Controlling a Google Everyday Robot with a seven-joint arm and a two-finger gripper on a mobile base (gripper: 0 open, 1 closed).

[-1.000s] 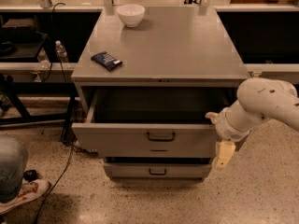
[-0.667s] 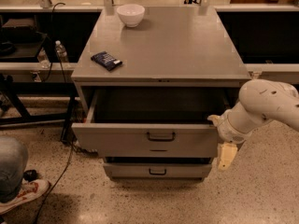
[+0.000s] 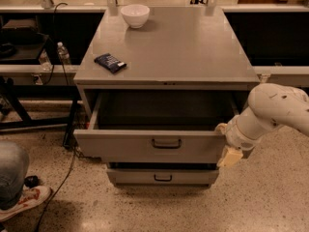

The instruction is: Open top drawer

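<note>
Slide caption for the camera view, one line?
Top drawer stands open; gripper at the right end of its front.

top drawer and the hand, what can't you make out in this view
Camera view, top drawer: its floor lies in shadow behind the front panel, so contents cannot be told.
Camera view, hand: at the drawer front's right end, mostly covered by the white arm; contact unclear.
Camera view, dark packet on the cabinet top: label too small to read.
Camera view, person: cut off by the left edge.
</note>
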